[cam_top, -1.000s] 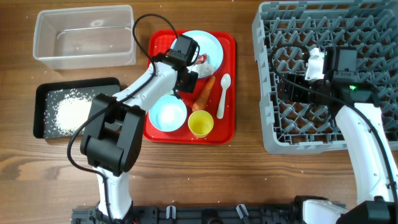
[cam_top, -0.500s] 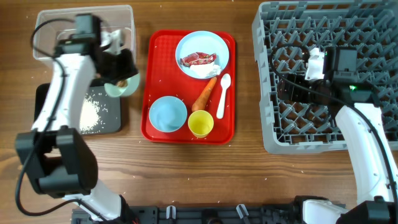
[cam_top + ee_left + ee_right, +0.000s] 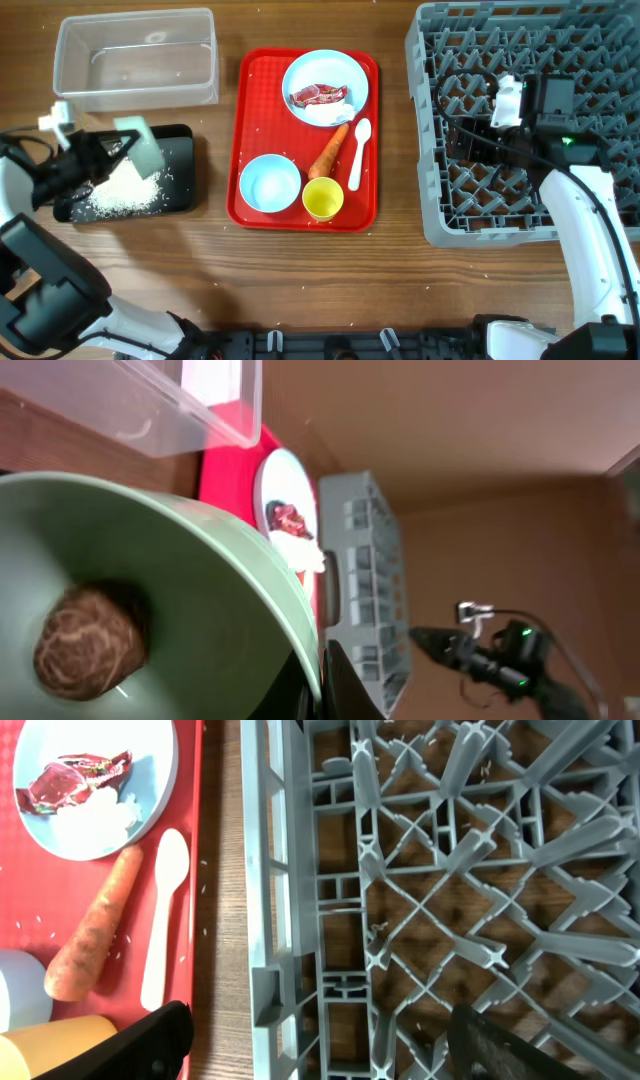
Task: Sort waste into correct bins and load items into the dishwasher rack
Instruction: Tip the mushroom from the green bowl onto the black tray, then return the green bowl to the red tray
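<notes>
Over shallow black rectangular tray (image 3: 183, 165): left pincer (image 3: 116, 152) clamped on one tilted pale-green bowl (image 3: 138, 148), one small brown lump (image 3: 88, 642) inside; second bowl (image 3: 270, 184) on red tray (image 3: 262, 100); right pincer (image 3: 325, 1040) apart.

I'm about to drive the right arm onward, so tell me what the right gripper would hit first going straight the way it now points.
The dishwasher rack. The open right gripper points down into its grey peg lattice, and nothing shows between them. How far off the pegs are is unclear from these views.

Even, bright light fell from overhead; soft shadows lay just below the red tray (image 3: 262, 110). The left wrist view was blurred, perhaps from motion.
</notes>
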`<state>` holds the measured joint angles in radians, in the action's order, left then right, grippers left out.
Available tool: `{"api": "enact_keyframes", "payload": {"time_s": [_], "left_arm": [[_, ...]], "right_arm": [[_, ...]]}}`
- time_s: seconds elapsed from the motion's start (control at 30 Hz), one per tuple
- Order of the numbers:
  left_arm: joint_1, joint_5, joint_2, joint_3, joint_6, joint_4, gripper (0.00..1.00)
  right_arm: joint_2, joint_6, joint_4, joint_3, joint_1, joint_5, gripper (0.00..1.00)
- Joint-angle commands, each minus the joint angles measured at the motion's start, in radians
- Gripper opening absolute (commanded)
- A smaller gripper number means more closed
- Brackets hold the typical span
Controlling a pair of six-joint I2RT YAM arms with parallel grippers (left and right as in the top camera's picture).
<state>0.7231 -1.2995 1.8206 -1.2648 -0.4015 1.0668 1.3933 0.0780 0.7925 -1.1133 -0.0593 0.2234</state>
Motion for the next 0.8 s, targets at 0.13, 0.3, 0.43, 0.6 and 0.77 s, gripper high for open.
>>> {"api": "enact_keyframes", "payload": {"time_s": [0.13, 0.3, 0.43, 0.6, 0.77], "left_arm": [[0.139, -0.105, 0.142, 0.037, -0.033, 0.013, 0.04], [0.138, -0.246, 0.197, 0.037, -0.035, 0.021, 0.04], [0.130, -0.277, 0.195, 0.036, -0.044, 0.013, 0.04], [-0.062, -0.229, 0.044, -0.006, -0.131, 0.006, 0.04], [-0.632, 0.562, -0.113, -0.094, 0.259, -0.301, 0.04]], "right_arm": [[0.010, 0.000, 0.011, -0.010, 0.004, -0.017, 0.84], [0.010, -0.008, 0.024, -0.010, 0.004, -0.021, 0.84], [0.010, -0.007, 0.024, -0.010, 0.004, -0.021, 0.84], [0.010, -0.008, 0.035, -0.010, 0.004, -0.021, 0.84], [0.010, 0.002, 0.029, -0.010, 0.004, -0.020, 0.84]]}}
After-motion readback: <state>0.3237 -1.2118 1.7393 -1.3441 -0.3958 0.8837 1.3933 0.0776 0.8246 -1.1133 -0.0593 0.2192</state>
